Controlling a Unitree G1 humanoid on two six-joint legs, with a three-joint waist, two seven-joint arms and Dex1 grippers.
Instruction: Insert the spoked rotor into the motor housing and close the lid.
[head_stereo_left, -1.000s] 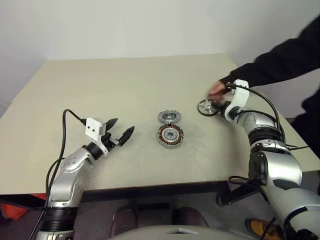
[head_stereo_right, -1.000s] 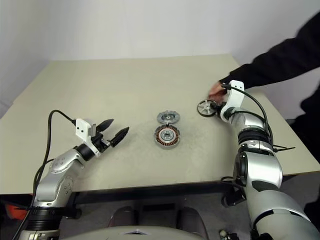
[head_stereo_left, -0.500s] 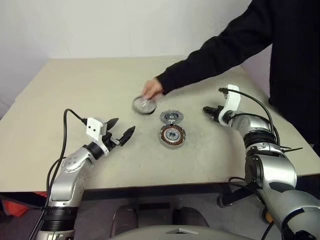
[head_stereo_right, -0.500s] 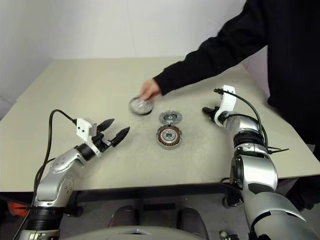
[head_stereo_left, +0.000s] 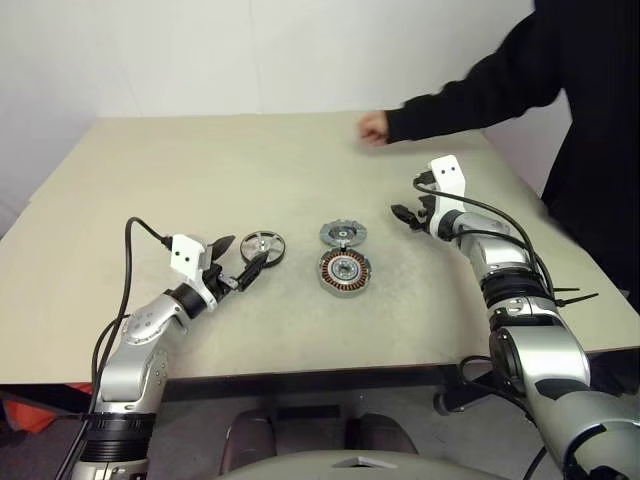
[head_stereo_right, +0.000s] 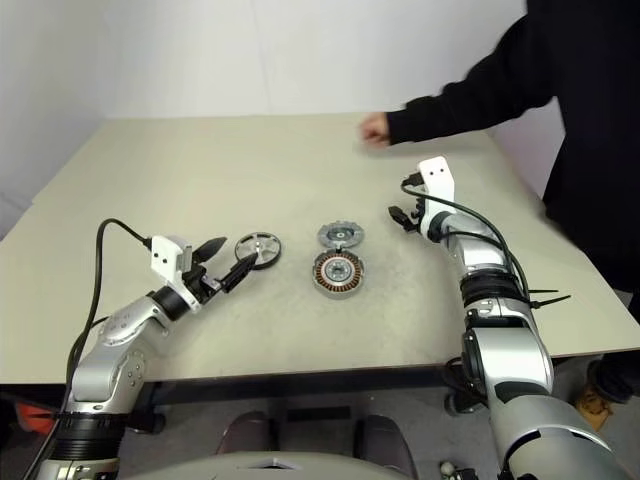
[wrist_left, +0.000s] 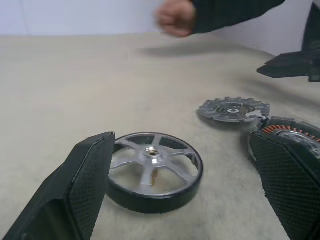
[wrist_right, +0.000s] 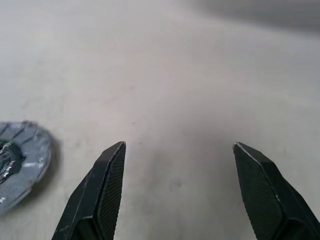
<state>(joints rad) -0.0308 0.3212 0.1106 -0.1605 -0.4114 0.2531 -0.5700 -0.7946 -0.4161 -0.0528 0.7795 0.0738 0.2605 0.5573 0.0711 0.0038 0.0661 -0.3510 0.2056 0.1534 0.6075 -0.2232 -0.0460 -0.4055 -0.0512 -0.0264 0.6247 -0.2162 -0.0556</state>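
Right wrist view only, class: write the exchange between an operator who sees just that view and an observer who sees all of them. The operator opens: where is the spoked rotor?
Observer: The spoked rotor lies flat on the table, right at the left pincer.
Operator: Is that pincer gripping it?
Observer: No. Its jaws are wide open, and the rotor rests free just ahead of them.
Operator: Where is the motor housing?
Observer: The motor housing sits uncovered, just nearer the robot than the lid.

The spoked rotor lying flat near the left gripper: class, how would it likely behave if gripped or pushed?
The spoked rotor looks like solid shiny metal, so probably stiff and fairly heavy for its size. Its smooth dark rim may slip between the fingers. Lying flat on the table, it should slide rather than roll; on edge it would likely roll.
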